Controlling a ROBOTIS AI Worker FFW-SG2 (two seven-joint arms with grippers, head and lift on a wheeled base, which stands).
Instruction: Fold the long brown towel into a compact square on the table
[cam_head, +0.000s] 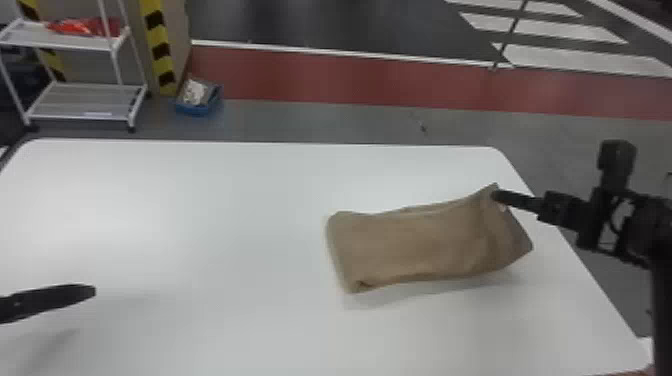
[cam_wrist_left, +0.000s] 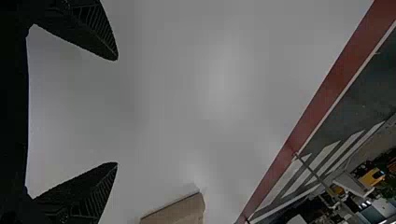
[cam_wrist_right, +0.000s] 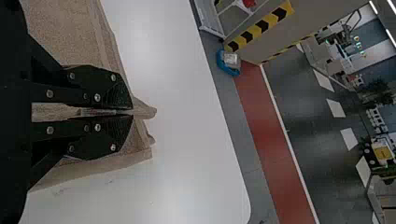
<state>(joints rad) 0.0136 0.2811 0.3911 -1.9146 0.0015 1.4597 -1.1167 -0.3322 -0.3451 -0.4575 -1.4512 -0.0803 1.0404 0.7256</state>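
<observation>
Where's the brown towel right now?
In the head view, the brown towel lies on the right half of the white table, its far right corner pinched in the right gripper.

towel (cam_head: 415, 245): 1 | table (cam_head: 200, 215): 1 | left claw (cam_head: 55, 298) + right claw (cam_head: 496, 195): 2 | rack (cam_head: 82, 102): 1 | blue bin (cam_head: 197, 108): 1

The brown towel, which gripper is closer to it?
The right. The right gripper is shut on the far right part of the towel; the left gripper hangs open, well off to its left.
</observation>
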